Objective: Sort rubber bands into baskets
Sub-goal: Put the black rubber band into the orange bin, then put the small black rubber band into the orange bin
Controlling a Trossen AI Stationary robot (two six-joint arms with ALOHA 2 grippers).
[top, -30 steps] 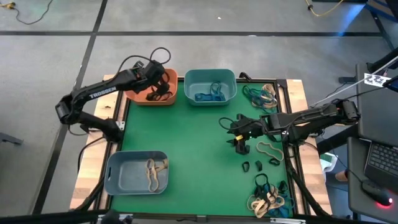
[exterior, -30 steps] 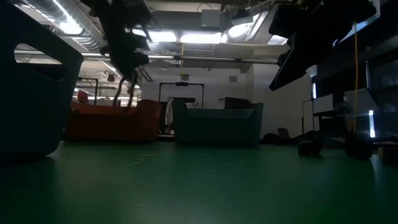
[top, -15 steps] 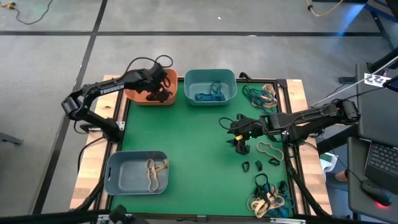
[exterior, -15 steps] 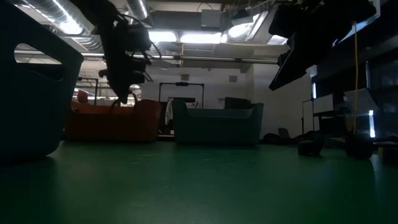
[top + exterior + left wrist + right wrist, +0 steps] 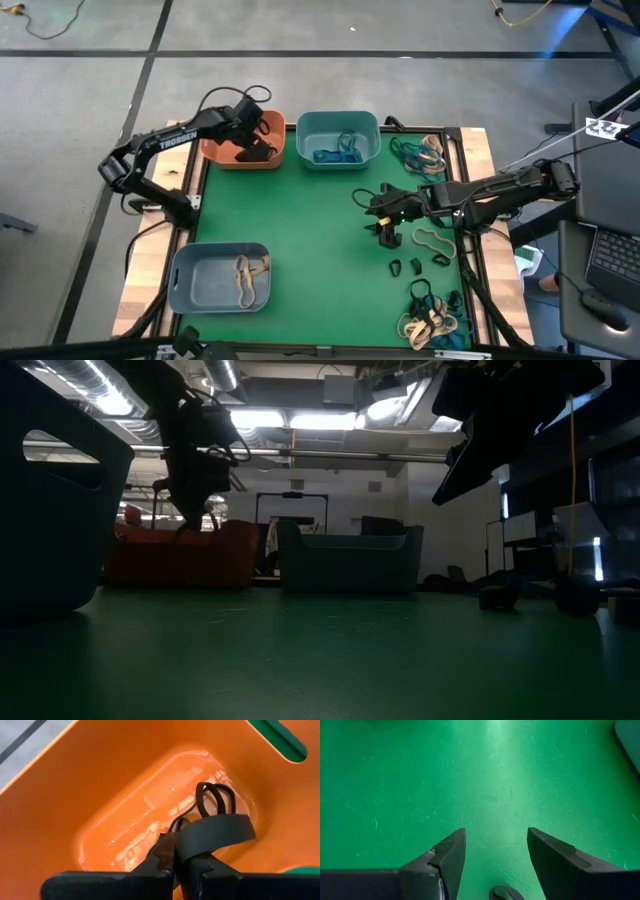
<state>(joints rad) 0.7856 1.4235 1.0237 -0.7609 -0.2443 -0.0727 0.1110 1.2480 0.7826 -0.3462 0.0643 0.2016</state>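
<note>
A wide black rubber band loop (image 5: 216, 800) is pinched in the closed left gripper (image 5: 187, 851), hung low inside the shallow orange plastic basket (image 5: 75, 785) at the mat's far-left corner, prob. so it drops w/ the other blacks. Basket walls sit close round the fingers; room is mainly upward. The right gripper (image 5: 496, 851) is held open over bare green mat (image 5: 420, 780), w/ loose black bands (image 5: 415, 266) nearby.

A grey floor (image 5: 300, 80) crossed by dark seams surrounds the green-topped table (image 5: 310, 250), while bright ceiling lights (image 5: 270, 418) and exposed ducts (image 5: 70, 385) hang over the dim room.
</note>
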